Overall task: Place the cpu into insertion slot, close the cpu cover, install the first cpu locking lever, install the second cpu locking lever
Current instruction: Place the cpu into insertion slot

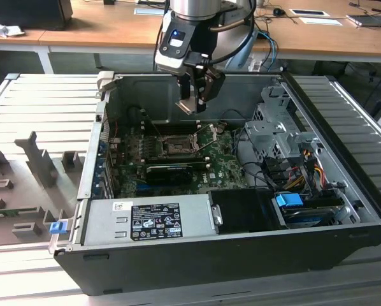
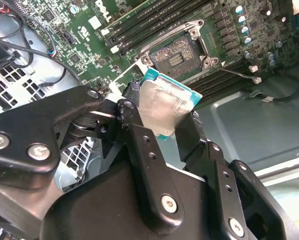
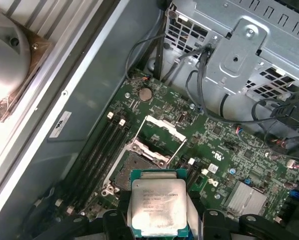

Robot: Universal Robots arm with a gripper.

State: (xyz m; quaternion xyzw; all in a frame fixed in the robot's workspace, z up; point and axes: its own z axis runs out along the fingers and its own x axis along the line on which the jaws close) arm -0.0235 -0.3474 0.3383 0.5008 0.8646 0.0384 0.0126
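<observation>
Hovering over an open computer case (image 1: 229,268), the gripper (image 1: 197,101) pinched the cpu (image 1: 186,105) by two opposite edges, one black finger pressed against each side. In the exterior view the chip hung high above the green board (image 1: 223,169), near the top of the case, roughly over the slot (image 1: 176,145) and well apart from it. No step of the task looked finished. The slot was bare, its dark contact field showing in the second wrist view. The cover (image 3: 162,127) stood swung up off the slot, and a thin wire lever (image 3: 179,150) appeared to stand free beside it, so seating the chip, closing the cover and fastening both levers all seemed left to do. In both wrist views the chip's pale metal top faced the cameras, its green edge around it, and its underside faced toward the board. Being square, it had no real long axis. It seemed somewhat tilted rather than level with the board, though the exact angle was hard to judge.
</observation>
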